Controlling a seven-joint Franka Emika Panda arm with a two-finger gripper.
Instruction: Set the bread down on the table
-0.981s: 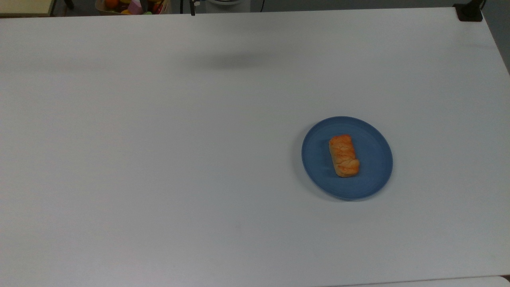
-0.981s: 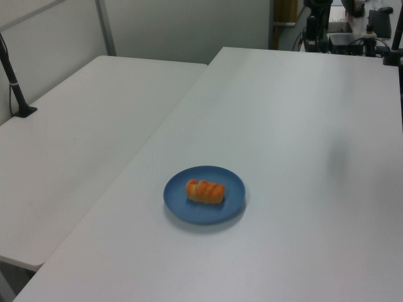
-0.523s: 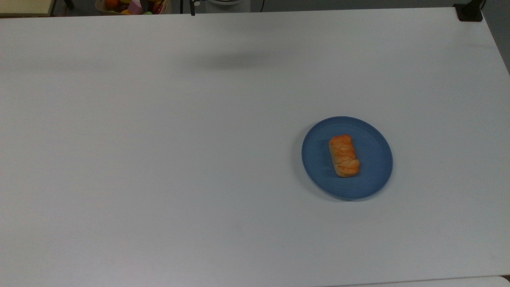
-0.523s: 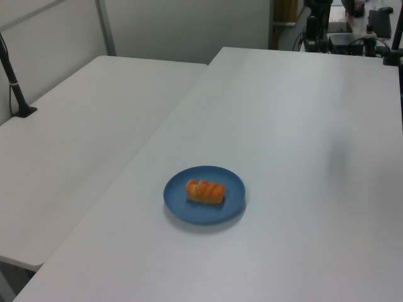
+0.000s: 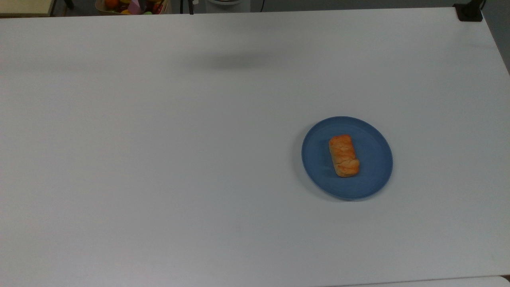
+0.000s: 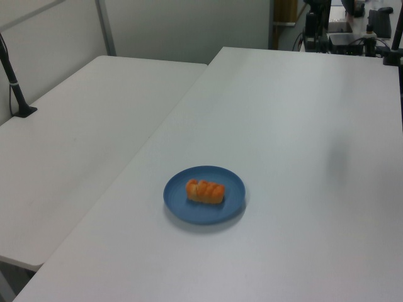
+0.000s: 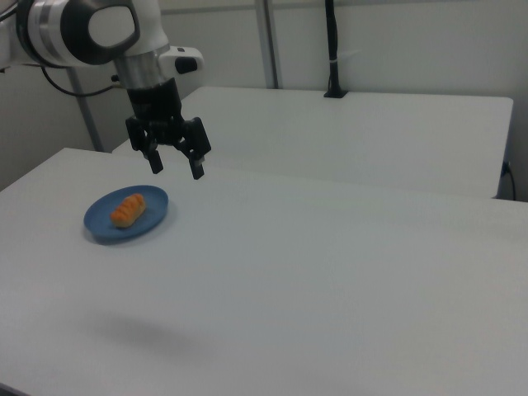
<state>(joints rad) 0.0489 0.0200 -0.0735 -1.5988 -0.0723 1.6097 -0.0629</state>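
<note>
Well, the bread (image 5: 344, 156) lies on a blue plate (image 5: 372, 175) on the white surface (image 5: 159, 159), its long side running up and down in the top view. Over in the right view the tool (image 7: 175, 162) hangs in the air with its fingers spread wide and nothing between them, above the surface and just to the right view's right of the plate.

A 2nd white table (image 6: 75, 132) adjoins the work surface under plain grey-white wall panels (image 6: 182, 25), a black pole (image 7: 332, 49) clamped at its far edge, while a bin of colourful items (image 5: 133, 6) sits beyond the top view's upper edge.
</note>
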